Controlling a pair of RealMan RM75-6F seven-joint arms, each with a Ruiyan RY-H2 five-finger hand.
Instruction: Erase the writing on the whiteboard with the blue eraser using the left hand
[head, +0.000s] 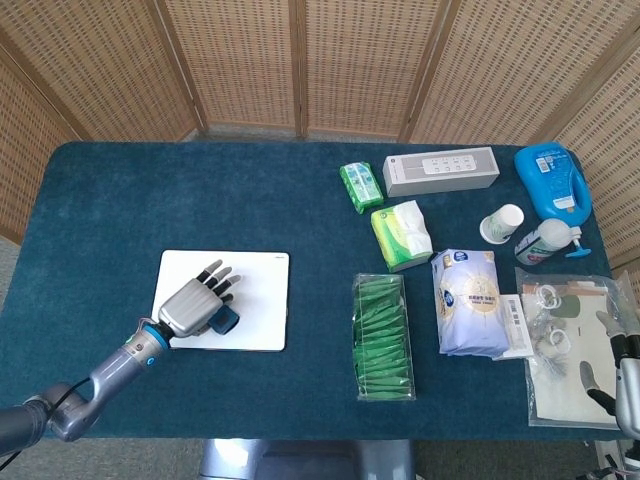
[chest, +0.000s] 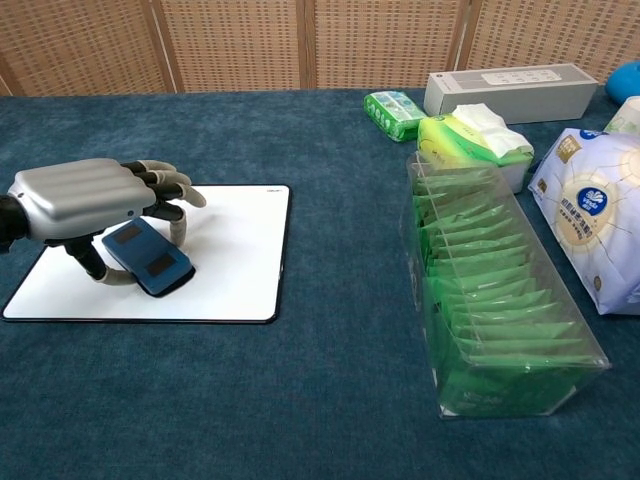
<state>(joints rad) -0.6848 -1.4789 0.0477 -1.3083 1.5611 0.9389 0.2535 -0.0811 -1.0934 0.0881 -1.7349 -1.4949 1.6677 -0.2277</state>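
The whiteboard lies flat on the left of the blue table, and its visible surface looks plain white. My left hand hovers palm-down over the board's left half and holds the blue eraser between thumb and fingers, pressing it onto the board. My right hand hovers at the far right table edge over a plastic bag, fingers apart, holding nothing; the chest view does not show it.
A clear box of green packets stands right of the board. Behind it are a tissue pack, a green packet, a white box, a white bag, a cup and a blue bottle.
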